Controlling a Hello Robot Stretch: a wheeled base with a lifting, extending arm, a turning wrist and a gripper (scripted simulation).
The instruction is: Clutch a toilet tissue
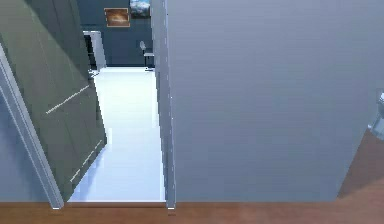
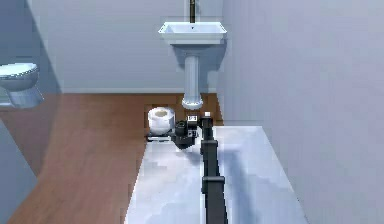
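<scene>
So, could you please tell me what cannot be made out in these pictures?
- Arm side view: whether the gripper holds or touches the toilet tissue; the roll sits right at its far end.
- Arm side view: the toilet is cut off by the left edge, the tap above the sink by the top edge.
- Forward view: a white thing cut off by the right edge, unnameable.
- Forward view: the picture on the far wall is too small.

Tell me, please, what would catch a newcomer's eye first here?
A white sink stands at the arm side view's top centre, a toilet at its left edge. Below the sink, the arm stretches over a pale marbled top, a white roll near its gripper. The forward view's left shows an open door.
</scene>
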